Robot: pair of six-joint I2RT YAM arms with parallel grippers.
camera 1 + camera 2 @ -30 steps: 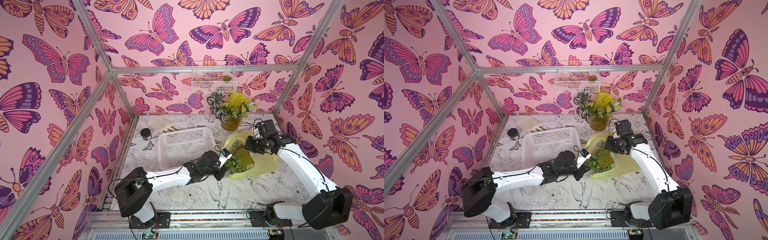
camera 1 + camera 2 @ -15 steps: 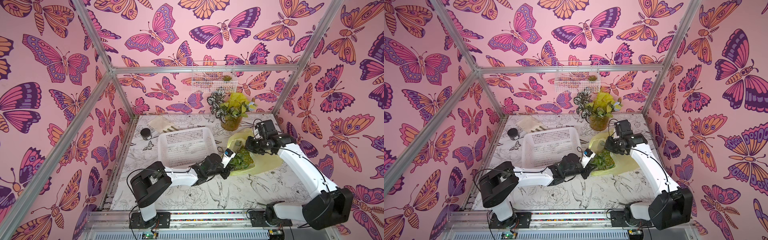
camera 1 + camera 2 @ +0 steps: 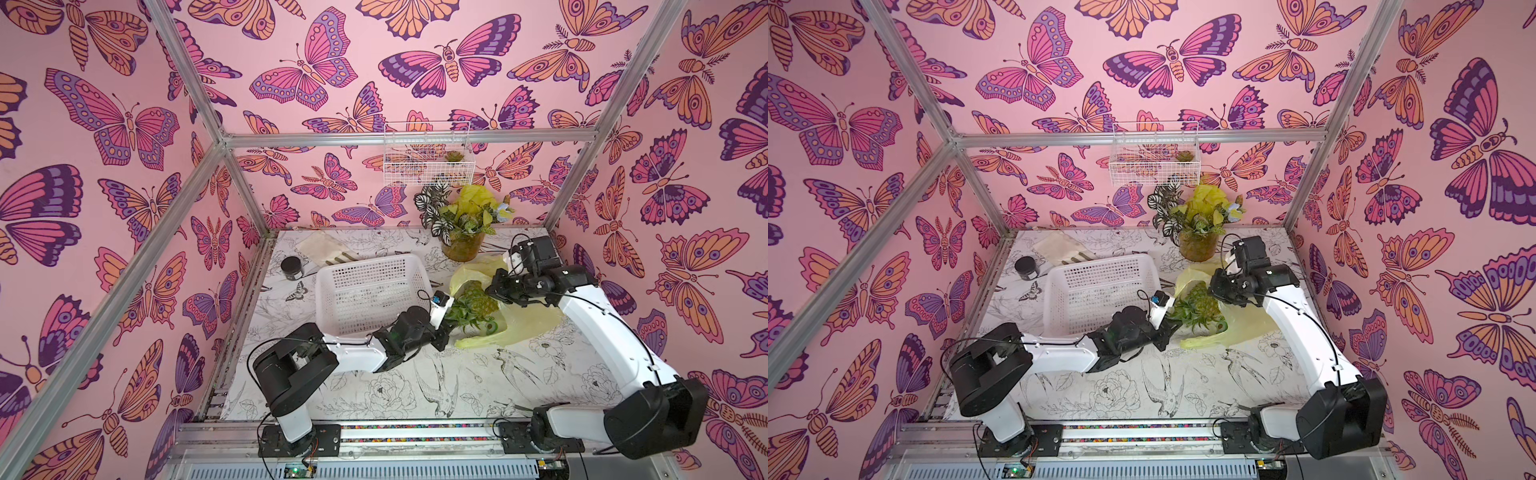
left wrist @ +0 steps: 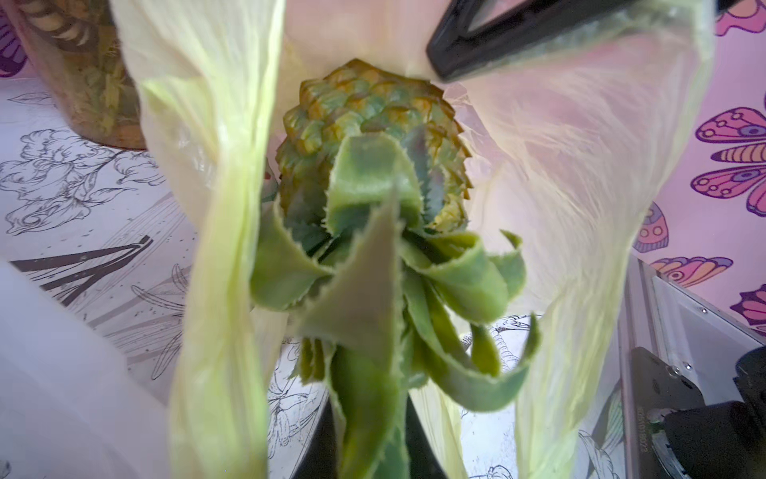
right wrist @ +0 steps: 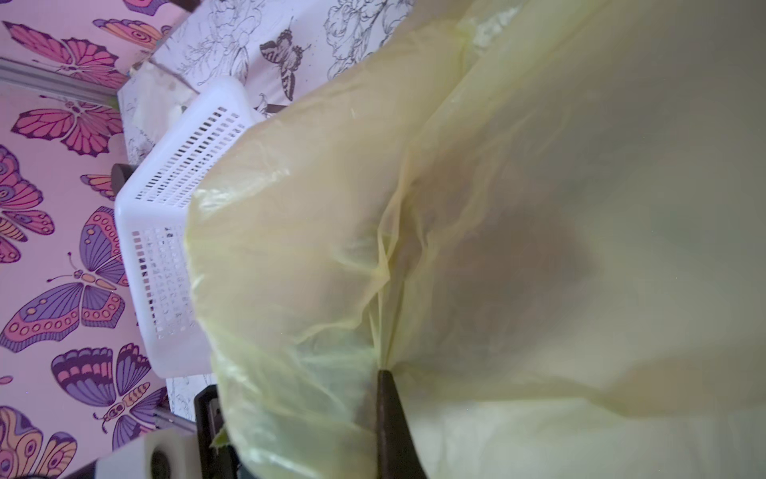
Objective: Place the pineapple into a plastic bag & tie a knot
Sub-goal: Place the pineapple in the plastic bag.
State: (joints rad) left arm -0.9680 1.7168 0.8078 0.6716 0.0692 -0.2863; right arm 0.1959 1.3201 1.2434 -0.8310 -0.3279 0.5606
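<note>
Left gripper (image 3: 449, 329) grips pineapple (image 3: 478, 300) leaves; right gripper (image 3: 495, 289) pinches plastic bag (image 3: 530, 324).

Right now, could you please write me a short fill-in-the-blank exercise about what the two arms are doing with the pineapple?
1. The left tool holds the pineapple by its green ____.
2. The right tool is clamped on the plastic bag, holding its mouth ____.
3. The perforated basket beside the left arm is ____ in colour.

Missing words: leaves; open; white.
</note>
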